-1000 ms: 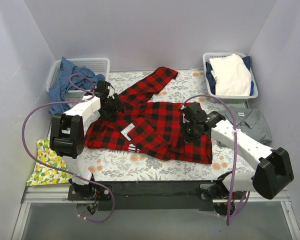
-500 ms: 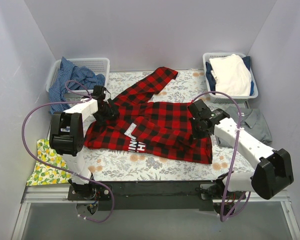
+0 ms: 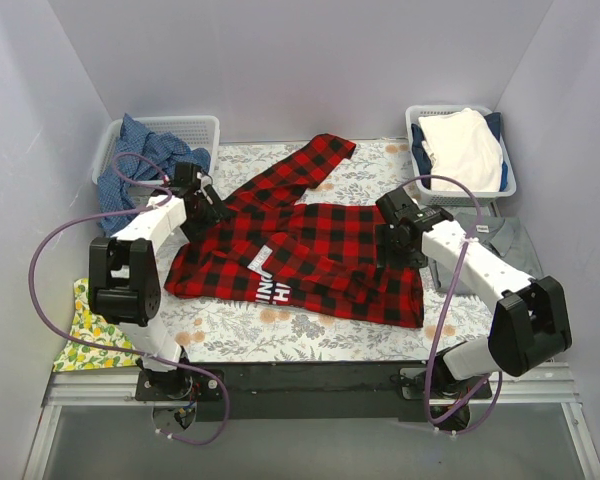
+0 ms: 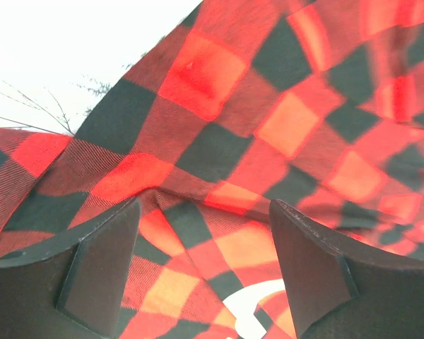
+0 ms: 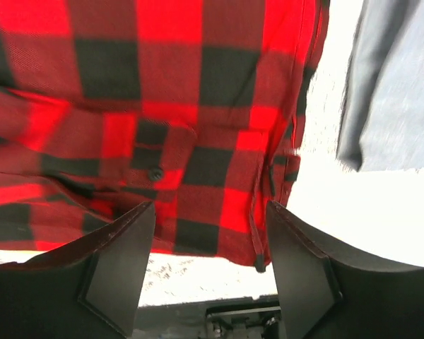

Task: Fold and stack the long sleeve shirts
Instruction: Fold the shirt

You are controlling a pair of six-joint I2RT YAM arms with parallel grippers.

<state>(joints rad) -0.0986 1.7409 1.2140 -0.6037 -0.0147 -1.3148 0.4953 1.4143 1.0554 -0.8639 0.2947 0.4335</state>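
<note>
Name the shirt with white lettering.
The red-and-black plaid shirt spread in the middle; the grey collared shirt at the right edge is plain.

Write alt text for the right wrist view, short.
Red-and-black buffalo-plaid flannel shirt fills most of the frame, spread below the open right gripper, whose dark fingers hold nothing. A plain grey cloth shirt shows at the upper right, apart from it across bright table.

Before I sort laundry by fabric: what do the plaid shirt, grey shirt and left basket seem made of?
Plaid shirt: soft matte woven cloth, likely flannel; a twill weave shows close up. Grey shirt: smooth matte cloth, fibre unclear. Left basket: white plastic, judging by its slotted walls.
</note>
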